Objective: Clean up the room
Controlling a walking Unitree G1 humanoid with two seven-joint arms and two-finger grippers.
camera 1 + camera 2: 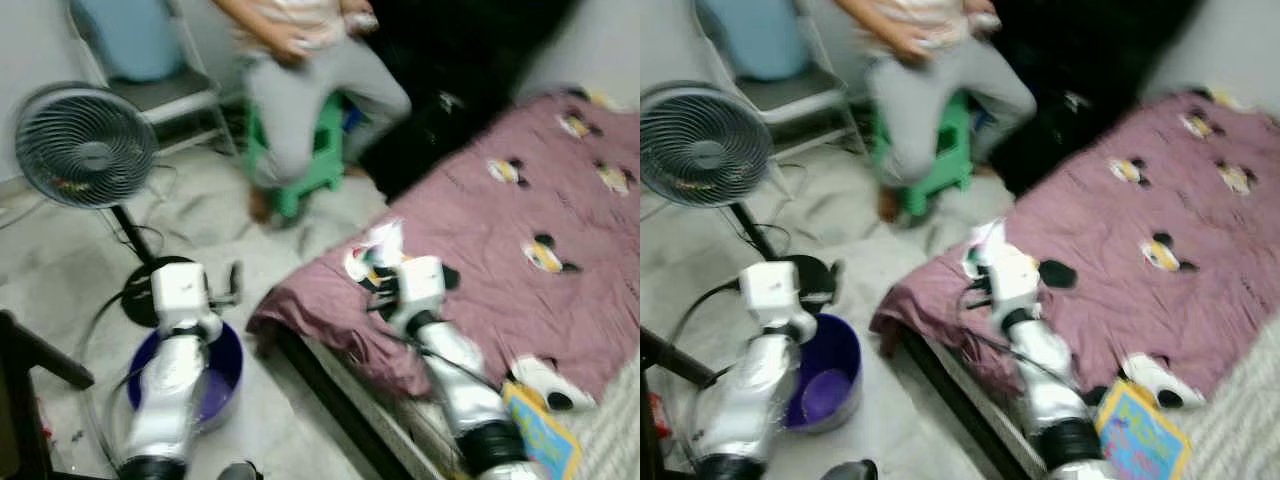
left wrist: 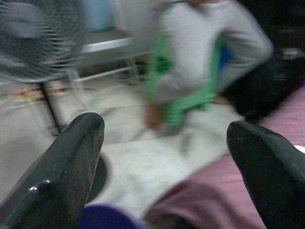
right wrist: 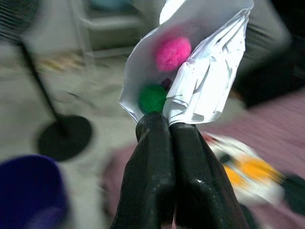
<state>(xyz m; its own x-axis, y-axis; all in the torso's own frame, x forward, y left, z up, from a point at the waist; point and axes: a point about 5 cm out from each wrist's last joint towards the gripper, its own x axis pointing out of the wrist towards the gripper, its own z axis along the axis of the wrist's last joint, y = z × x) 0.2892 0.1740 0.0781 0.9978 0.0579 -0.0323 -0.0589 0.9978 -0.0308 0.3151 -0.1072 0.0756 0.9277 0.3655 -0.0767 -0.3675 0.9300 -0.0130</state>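
While pinched, paper [image 3: 209, 62] tops right pincer [image 3: 167, 125]

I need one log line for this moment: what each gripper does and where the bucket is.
right gripper: shut on white paper, above bed edge | left gripper: open, holding nothing | purple bucket: floor, beside bed | person: behind

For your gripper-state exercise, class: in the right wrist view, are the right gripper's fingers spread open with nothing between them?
No, the right gripper has its fingers pressed together, pinching a crumpled white paper.
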